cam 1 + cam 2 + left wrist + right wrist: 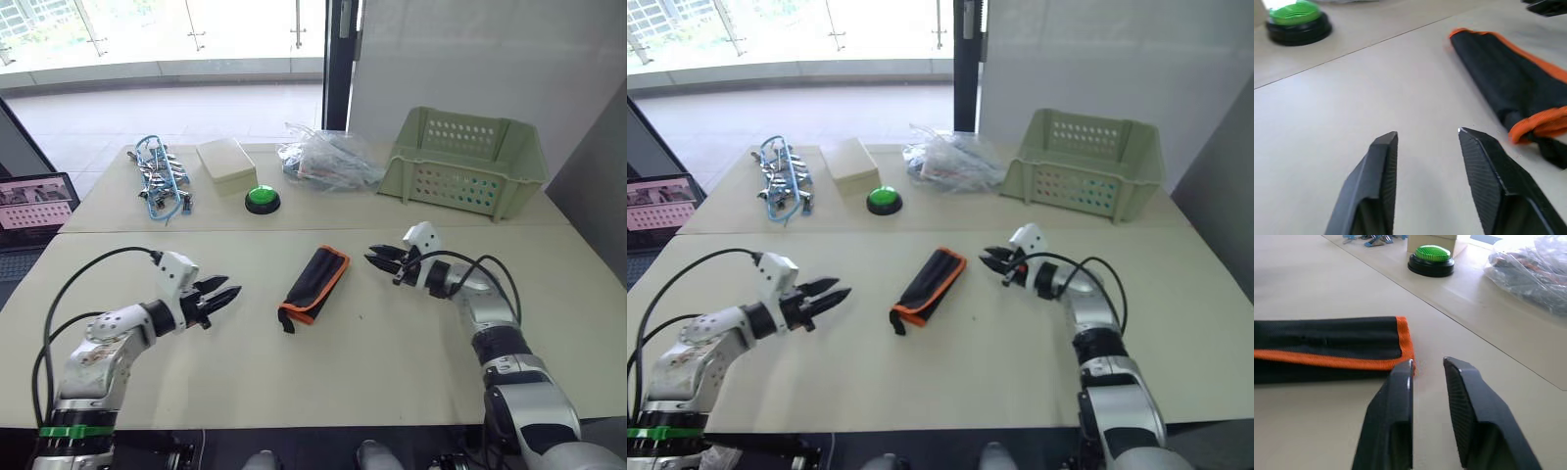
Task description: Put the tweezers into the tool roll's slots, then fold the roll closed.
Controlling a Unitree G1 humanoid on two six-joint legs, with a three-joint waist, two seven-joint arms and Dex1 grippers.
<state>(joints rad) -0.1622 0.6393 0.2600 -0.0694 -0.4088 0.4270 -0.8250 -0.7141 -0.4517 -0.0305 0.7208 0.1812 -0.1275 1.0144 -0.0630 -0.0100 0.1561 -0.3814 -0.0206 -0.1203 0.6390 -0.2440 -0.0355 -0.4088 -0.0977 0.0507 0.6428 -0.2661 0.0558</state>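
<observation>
Currently the roll [314, 284] is lying folded shut on the tabletop [392, 362], midway between both arms. No loose tweezers visible, so likely they're sitting inside. Left end effector [221, 295] and right end effector [382, 257] are flanking it, fingers spread, gripping nothing. Looks finished, probably.

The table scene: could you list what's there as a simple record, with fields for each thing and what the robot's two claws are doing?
tool roll: folded shut, lying on the table between the two grippers
tweezers: none visible loose on the table
left gripper: open, empty, apart from the roll
right gripper: open, empty, close to the roll's far end, not touching
green button: behind the roll
green basket: far right
clip-and-cable tangle: far left
beige box: beside the button
plastic bag: left of the basket
</observation>
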